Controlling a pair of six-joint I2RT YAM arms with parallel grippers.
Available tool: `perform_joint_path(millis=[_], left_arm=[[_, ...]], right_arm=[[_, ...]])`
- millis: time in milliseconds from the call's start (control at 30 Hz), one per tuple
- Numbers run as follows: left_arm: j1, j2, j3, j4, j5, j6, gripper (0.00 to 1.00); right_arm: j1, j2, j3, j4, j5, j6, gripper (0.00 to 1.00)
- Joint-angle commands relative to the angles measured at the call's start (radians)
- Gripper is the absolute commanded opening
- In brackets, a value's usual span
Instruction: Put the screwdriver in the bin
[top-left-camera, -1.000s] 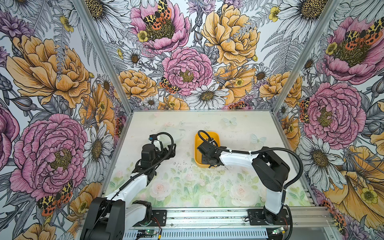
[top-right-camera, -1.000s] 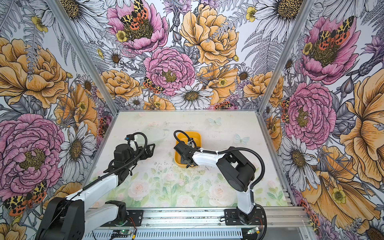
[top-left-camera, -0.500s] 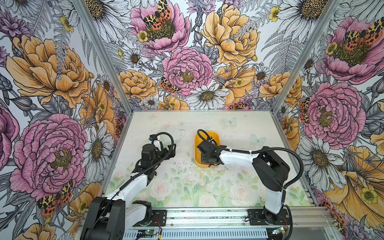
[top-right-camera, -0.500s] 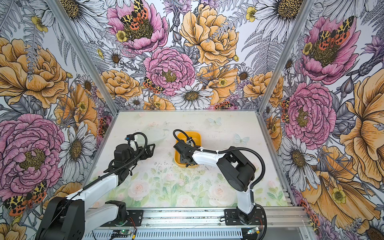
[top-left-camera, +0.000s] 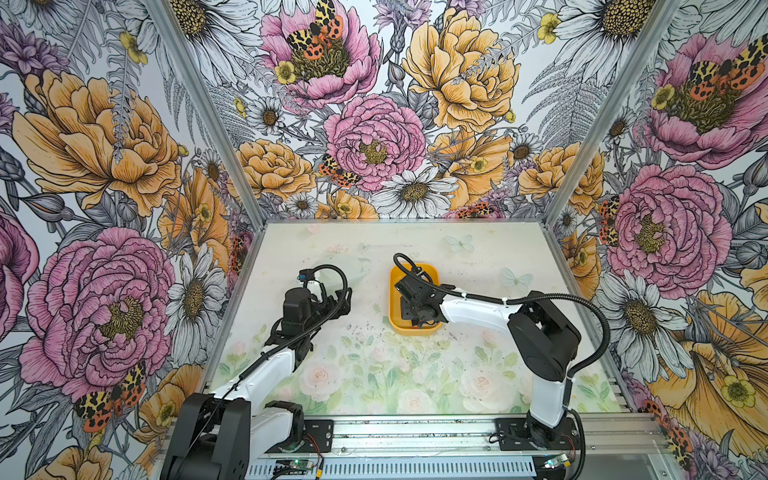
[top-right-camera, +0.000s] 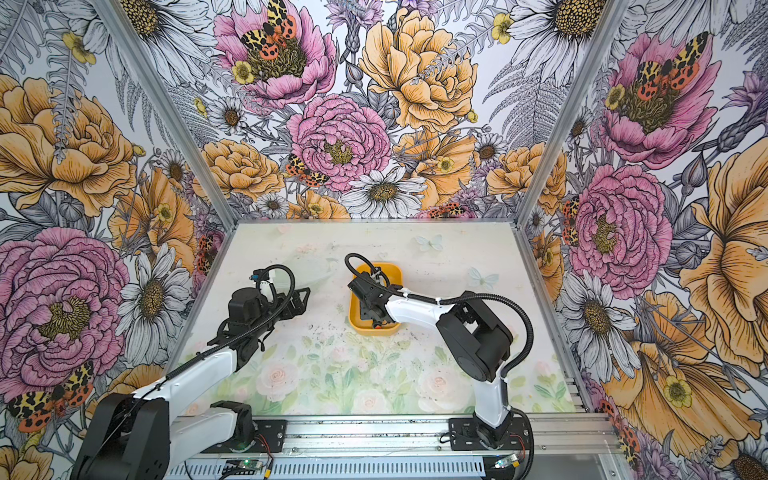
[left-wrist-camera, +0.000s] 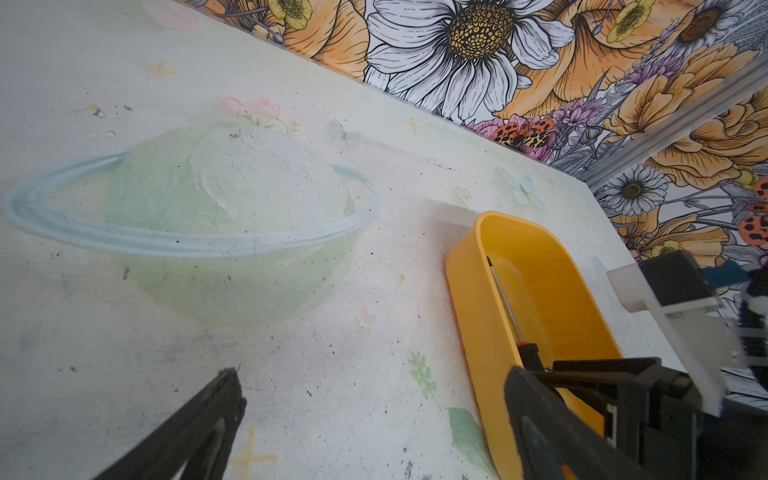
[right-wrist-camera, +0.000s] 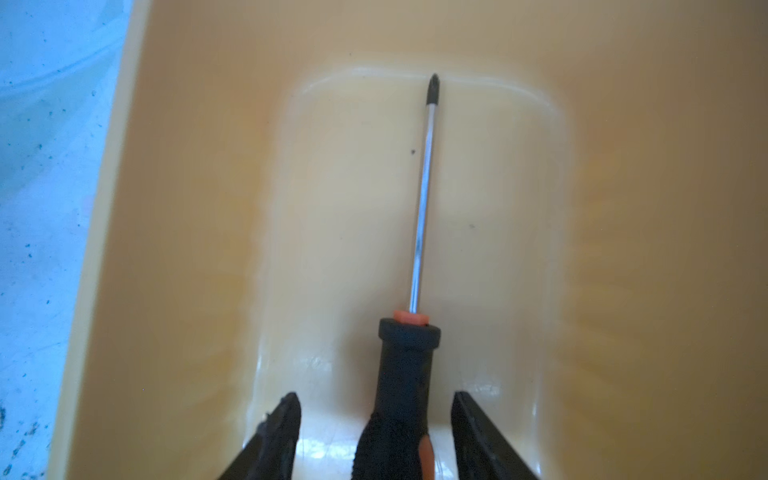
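The right gripper has just let go: its fingers, closed a moment ago, now stand partly apart with a clear gap on each side of the black handle, and they hold nothing. The screwdriver lies lengthwise inside the bin. Its dark tip touches the bend where the floor meets the end wall.

In a top view the bin sits a little toward 12 o'clock of the middle of the surface. The left wrist view shows the screwdriver with its tip toward the bin's 12 o'clock end and its handle toward the 6 o'clock end.

The left gripper hangs at 9 o'clock of the bin, apart from it, with its fingers spread wide and empty.

The placing looks as good as done, since the tool is inside the walls and free of the grip. What seems left is for the right arm to rise clear. The fingers flank the handle closely, so a sideways pull could drag it or nudge the bin; a straight lift looks safest
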Motion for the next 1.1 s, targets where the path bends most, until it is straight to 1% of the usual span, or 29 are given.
perform_joint_path(millis=[0,33,100,200,300,367,433,500,600,733,833,867,933,1067], left_arm=[[-0.005,-0.012,0.004,-0.006,-0.027,0.015,0.99],[-0.004,-0.015,0.005,-0.011,-0.027,0.017,0.99],[-0.004,-0.023,0.005,-0.017,-0.030,0.020,0.99],[-0.003,-0.035,0.010,-0.029,-0.031,0.029,0.99],[-0.003,-0.049,0.015,-0.037,-0.050,0.043,0.99],[0.001,-0.059,0.023,-0.049,-0.068,0.056,0.99],[0.004,-0.066,0.030,-0.049,-0.077,0.070,0.99],[0.008,-0.065,0.040,-0.041,-0.080,0.085,0.99],[0.013,-0.062,0.058,-0.022,-0.098,0.131,0.99],[0.014,-0.067,0.064,0.037,-0.134,0.212,0.99],[0.026,-0.067,0.066,0.077,-0.159,0.270,0.99],[0.035,-0.064,0.064,0.090,-0.163,0.287,0.99],[0.071,-0.049,0.055,0.137,-0.172,0.302,0.99],[0.148,-0.004,0.037,0.234,-0.140,0.300,0.99]], right_arm=[[-0.004,-0.068,0.030,-0.024,-0.031,-0.080,0.61],[-0.029,-0.083,0.031,-0.025,-0.043,-0.107,0.61],[-0.037,-0.110,0.026,-0.027,-0.061,-0.176,0.62],[-0.054,-0.166,0.008,-0.026,-0.106,-0.323,0.62],[-0.060,-0.259,-0.049,0.001,-0.017,-0.488,0.61],[-0.077,-0.336,-0.118,0.057,0.026,-0.588,0.61],[-0.121,-0.402,-0.178,0.107,0.019,-0.639,0.61],[-0.189,-0.460,-0.237,0.158,-0.022,-0.653,0.61],[-0.302,-0.539,-0.340,0.273,-0.047,-0.654,0.61],[-0.453,-0.636,-0.530,0.524,-0.102,-0.643,0.61],[-0.523,-0.688,-0.684,0.746,-0.073,-0.644,0.62],[-0.540,-0.697,-0.718,0.790,-0.067,-0.647,0.63],[-0.571,-0.714,-0.748,0.818,-0.028,-0.629,0.63],[-0.609,-0.753,-0.780,0.828,0.033,-0.618,0.63]])
